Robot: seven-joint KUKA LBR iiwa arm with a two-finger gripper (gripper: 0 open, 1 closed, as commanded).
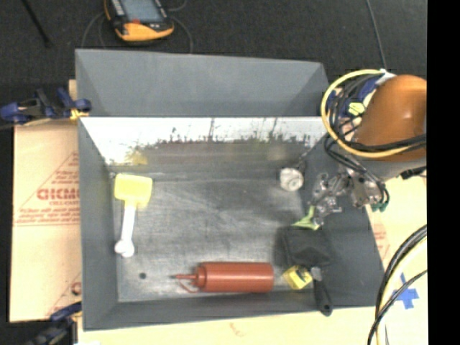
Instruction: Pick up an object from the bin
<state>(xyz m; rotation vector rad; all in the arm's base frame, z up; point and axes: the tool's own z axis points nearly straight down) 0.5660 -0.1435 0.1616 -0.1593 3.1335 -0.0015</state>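
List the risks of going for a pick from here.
1. The hand hangs close to the bin's right wall, so a descent here could scrape it.
2. The small green piece beside the hand lies right next to a black bundle, so a grab might catch both or neither.

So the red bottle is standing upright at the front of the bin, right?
Not quite: in the camera view the red bottle lies on its side, nozzle pointing left, at the front of the bin.

Red printed text on the cardboard left of the bin
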